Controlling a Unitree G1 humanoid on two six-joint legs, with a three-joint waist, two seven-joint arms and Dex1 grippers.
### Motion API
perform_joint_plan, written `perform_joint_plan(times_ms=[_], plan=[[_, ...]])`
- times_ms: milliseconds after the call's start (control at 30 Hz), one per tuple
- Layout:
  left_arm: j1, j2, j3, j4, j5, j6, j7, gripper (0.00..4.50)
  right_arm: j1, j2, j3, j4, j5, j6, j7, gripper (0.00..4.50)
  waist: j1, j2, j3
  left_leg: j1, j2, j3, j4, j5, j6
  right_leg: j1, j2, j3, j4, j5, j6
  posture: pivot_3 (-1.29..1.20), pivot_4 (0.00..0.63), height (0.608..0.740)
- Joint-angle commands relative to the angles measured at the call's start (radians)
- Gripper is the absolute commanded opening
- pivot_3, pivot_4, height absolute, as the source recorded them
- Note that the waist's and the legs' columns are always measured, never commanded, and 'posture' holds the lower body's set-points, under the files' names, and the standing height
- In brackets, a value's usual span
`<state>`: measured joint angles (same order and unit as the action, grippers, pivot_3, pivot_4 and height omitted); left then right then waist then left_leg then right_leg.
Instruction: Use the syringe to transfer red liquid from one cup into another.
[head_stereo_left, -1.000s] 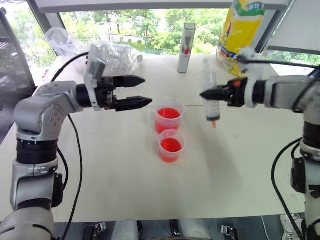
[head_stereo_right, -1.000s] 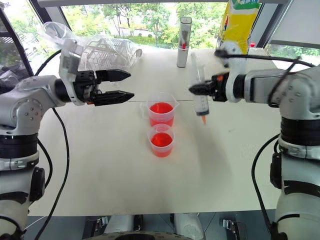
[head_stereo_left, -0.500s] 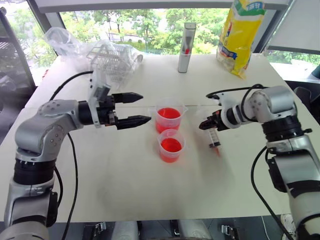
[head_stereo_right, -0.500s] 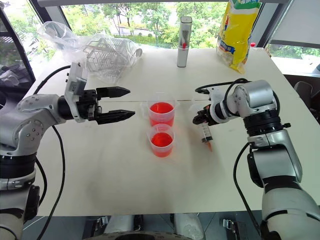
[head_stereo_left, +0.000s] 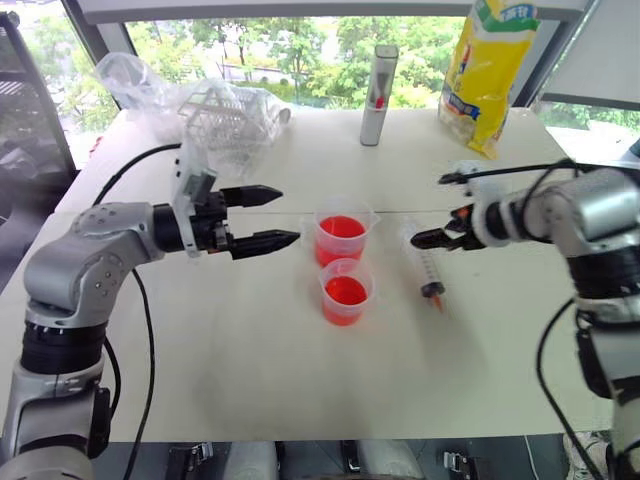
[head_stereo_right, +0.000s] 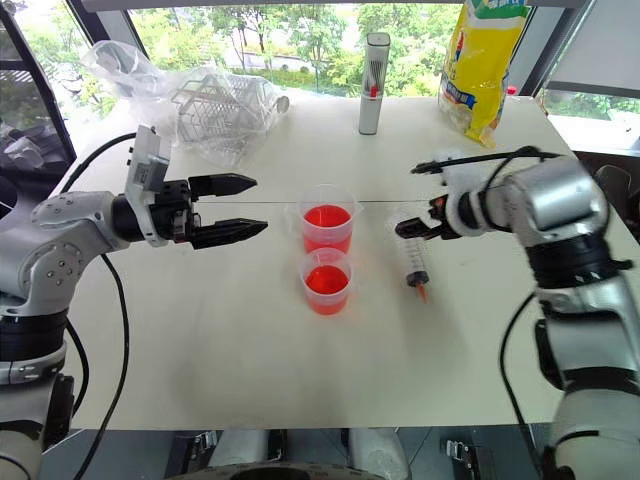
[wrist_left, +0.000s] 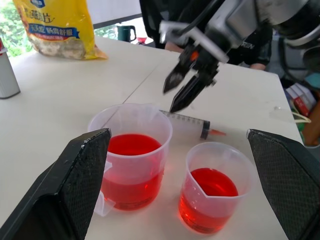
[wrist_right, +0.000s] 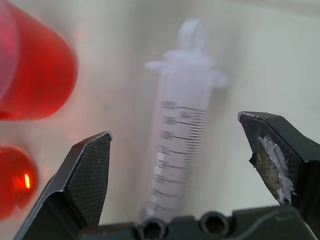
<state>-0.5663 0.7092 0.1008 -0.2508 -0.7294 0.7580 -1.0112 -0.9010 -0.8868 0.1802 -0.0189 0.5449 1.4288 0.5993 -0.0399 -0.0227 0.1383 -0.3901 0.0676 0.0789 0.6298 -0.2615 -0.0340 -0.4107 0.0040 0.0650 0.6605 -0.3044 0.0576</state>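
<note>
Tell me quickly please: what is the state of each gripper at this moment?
Left gripper: open, holding nothing.
Right gripper: open, holding nothing; the large clear plastic syringe lies on the table under it.

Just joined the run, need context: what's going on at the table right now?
The syringe lies flat on the table, to the right of the two cups. The right gripper hangs just above its plunger end with jaws open, holding nothing. The left gripper hovers open to the left of the larger cup, also empty. Both the larger cup and the smaller cup hold red liquid.
</note>
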Motion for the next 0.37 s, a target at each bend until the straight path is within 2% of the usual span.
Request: perform_joint_plan(times_ms=[33, 167, 367], plan=[[-0.043, -0.004, -0.006, 0.01, 0.007, -0.017, 0.002, 4.5, 0.02, -0.077, -0.092, -0.146, 0.045, -0.078, 0.099, 4.44, -0.004, 0.0, 0.0, 0.0, 0.0, 0.0, 0.0, 0.0, 0.0, 0.0, 0.0, 0.0, 0.0, 0.0, 0.0, 0.0, 0.15, 0.74], [-0.057, -0.014, -0.009, 0.023, 0.002, -0.014, 0.007, 4.5, 0.125, -0.167, -0.211, -0.307, 0.112, -0.149, 0.21, 4.44, -0.004, 0.0, 0.0, 0.003, 0.0, 0.0, 0.0, 0.0, 0.0, 0.002, 0.001, 0.0, 0.0, 0.0, 0.0, 0.0, 0.15, 0.74], [-0.063, -0.016, 0.019, 0.028, -0.028, 0.003, 0.021, 4.5, 0.259, -0.196, -0.36, -0.458, 0.205, -0.179, 0.274, 4.44, -0.004, 0.0, 0.0, 0.003, 0.001, 0.0, 0.0, 0.0, 0.0, 0.002, 0.001, 0.0, 0.0, 0.0, 0.0, 0.0, 0.15, 0.74]])
